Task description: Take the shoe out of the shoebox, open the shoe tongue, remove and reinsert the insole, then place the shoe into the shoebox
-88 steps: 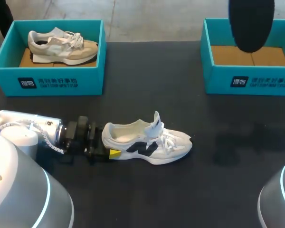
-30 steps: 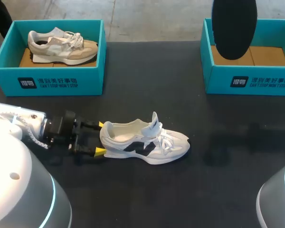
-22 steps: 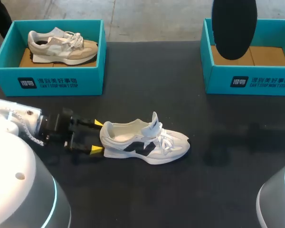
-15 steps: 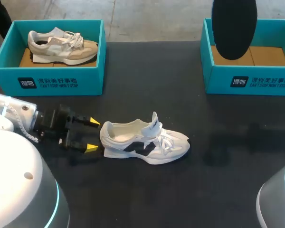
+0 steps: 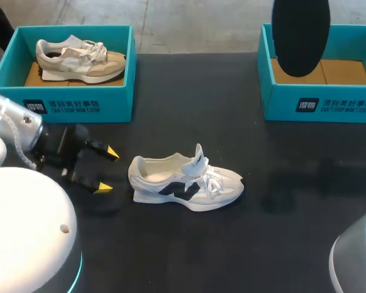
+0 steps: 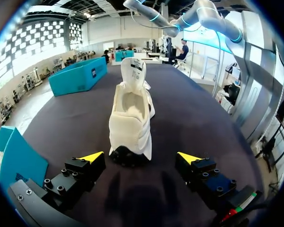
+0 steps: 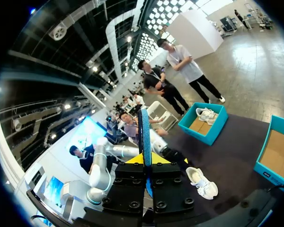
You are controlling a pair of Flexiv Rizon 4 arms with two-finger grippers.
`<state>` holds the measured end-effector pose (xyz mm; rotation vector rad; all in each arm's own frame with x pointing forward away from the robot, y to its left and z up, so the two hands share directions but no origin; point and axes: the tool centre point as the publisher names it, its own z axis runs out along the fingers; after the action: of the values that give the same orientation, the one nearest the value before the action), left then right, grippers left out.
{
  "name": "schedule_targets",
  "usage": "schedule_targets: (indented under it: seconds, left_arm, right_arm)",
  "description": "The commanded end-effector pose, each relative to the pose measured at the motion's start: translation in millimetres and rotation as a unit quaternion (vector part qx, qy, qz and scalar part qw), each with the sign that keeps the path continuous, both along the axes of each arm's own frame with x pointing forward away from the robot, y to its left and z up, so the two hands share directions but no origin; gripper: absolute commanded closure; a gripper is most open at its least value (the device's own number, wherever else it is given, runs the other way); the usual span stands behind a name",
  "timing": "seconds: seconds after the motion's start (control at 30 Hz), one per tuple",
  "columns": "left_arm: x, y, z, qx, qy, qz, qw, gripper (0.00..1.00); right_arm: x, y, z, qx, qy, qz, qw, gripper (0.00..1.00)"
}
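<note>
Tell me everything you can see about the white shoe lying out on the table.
The white shoe is a low sneaker with a black side mark and white laces, seemingly mesh and smooth panels. It stands upright on its sole on the dark table, tongue raised, cream inside. Its heel faces the left gripper, whose open fingers sit just behind it without touching. The right gripper holds a dark insole well away from it.
</note>
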<state>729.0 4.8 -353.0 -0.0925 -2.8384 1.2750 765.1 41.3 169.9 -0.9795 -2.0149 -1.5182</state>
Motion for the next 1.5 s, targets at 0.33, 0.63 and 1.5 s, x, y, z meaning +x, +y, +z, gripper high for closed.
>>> schedule_targets:
  seconds: [0.33,0.63,1.5]
  left_arm:
    - [-1.1,-4,28,0.136,0.011,-0.018,0.99,0.0]
    - [0.5,-10,34,0.179,0.01,-0.023,0.984,0.0]
    - [0.5,-10,34,0.179,0.01,-0.023,0.984,0.0]
  right_arm:
    - [1.1,1,1,-0.002,0.001,0.0,1.0,1.0]
    - [1.1,1,1,-0.002,0.001,0.0,1.0,1.0]
    - [1.1,1,1,-0.002,0.001,0.0,1.0,1.0]
